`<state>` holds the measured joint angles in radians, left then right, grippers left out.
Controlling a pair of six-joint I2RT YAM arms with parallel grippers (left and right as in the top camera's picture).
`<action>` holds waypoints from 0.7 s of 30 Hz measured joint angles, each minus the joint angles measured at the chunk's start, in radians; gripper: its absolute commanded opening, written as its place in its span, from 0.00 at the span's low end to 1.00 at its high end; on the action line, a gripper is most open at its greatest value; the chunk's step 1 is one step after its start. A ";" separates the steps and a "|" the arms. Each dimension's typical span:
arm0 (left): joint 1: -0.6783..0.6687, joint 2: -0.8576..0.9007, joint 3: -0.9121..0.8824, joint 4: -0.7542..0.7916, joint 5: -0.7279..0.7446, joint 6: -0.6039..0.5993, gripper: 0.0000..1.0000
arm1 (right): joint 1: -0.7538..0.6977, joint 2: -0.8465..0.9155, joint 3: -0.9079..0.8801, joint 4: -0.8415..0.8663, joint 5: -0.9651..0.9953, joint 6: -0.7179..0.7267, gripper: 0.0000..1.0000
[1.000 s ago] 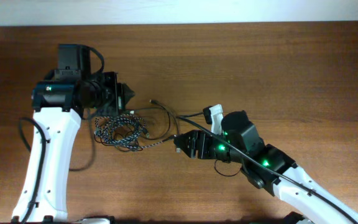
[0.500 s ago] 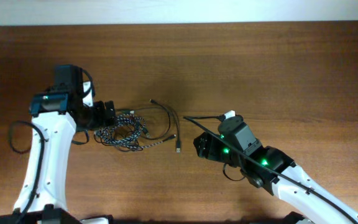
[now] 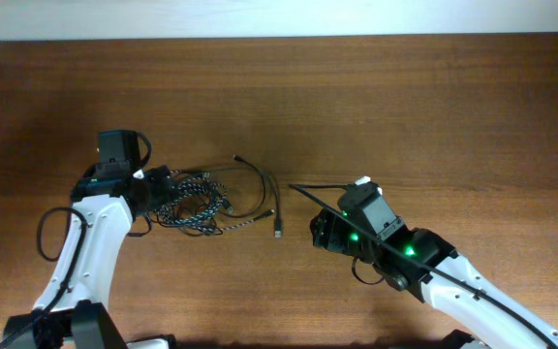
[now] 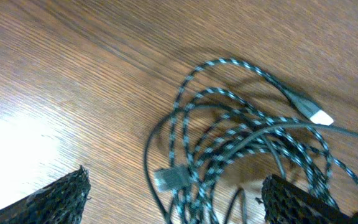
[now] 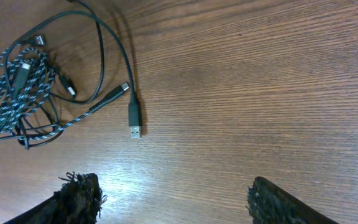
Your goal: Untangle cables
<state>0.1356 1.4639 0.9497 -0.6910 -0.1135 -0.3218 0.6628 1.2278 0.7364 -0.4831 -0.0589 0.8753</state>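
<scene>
Left wrist view: speckled cord [image 4: 235,140] lies between the spread jaws

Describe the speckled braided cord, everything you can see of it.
The speckled braided cord is black flecked with white, woven-looking, and lies slack on the wooden table in a loose heap of overlapping loops, left of centre. One end carries a dark plug with a pale metal tip; a straighter tail runs out to the right. Thin black cords thread through its loops. The open left gripper straddles the heap; contact cannot be told.
</scene>
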 measured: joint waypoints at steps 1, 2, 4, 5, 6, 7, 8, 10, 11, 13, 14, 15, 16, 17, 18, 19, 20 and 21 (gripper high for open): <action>0.005 0.002 0.000 0.010 -0.014 0.011 0.64 | 0.000 0.002 0.000 0.000 0.000 0.000 0.78; 0.006 0.030 0.000 0.027 -0.023 0.027 0.36 | 0.000 0.002 0.000 0.000 0.000 0.000 0.78; 0.006 0.120 -0.001 0.027 -0.026 0.043 0.47 | 0.000 0.002 0.000 -0.013 0.000 0.000 0.77; 0.006 0.151 -0.002 0.027 -0.021 0.058 0.59 | 0.000 0.002 0.000 -0.012 0.003 0.000 0.78; 0.006 0.158 -0.002 0.027 -0.012 0.084 0.63 | 0.000 0.002 0.000 -0.012 0.003 0.000 0.78; 0.007 0.158 -0.002 0.026 0.018 0.131 0.73 | 0.000 0.002 0.000 -0.011 0.003 0.000 0.78; 0.007 0.158 -0.002 0.027 0.041 0.161 0.75 | 0.000 0.003 0.000 -0.012 0.004 0.000 0.78; 0.007 0.158 -0.002 0.027 0.169 0.250 0.25 | 0.000 0.003 0.000 -0.012 0.007 0.000 0.78; 0.008 0.174 -0.004 0.047 0.207 0.271 0.00 | 0.000 0.003 0.000 -0.012 0.007 0.000 0.78; 0.008 0.247 -0.011 0.061 0.241 0.282 0.00 | 0.000 0.004 0.000 -0.016 0.007 0.000 0.78; 0.008 0.253 -0.011 0.062 0.249 0.285 0.00 | 0.000 0.004 0.000 -0.021 0.007 0.000 0.78; 0.008 0.253 -0.007 0.054 0.253 0.270 0.00 | 0.000 0.004 0.000 -0.034 0.007 0.000 0.77; 0.008 0.252 0.004 0.036 0.254 0.233 0.00 | 0.000 0.004 0.000 -0.034 0.007 0.000 0.77; 0.008 0.234 0.033 -0.005 0.258 0.135 0.00 | 0.000 0.004 0.000 -0.037 0.007 0.000 0.77; 0.008 0.216 0.062 -0.051 0.261 0.043 0.00 | 0.000 0.004 0.000 -0.037 0.007 0.000 0.77; 0.008 0.195 0.077 -0.079 0.268 -0.020 0.00 | 0.000 0.004 0.000 -0.037 0.007 0.000 0.77; 0.012 0.143 0.094 -0.133 0.304 -0.133 0.00 | 0.000 0.004 0.000 -0.037 0.007 0.000 0.77; 0.018 0.103 0.101 -0.146 0.341 -0.207 0.00 | 0.000 0.004 0.000 -0.037 0.007 0.000 0.77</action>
<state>0.1539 1.5673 1.0512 -0.8368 0.2272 -0.5285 0.6628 1.2316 0.7364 -0.5201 -0.0517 0.8749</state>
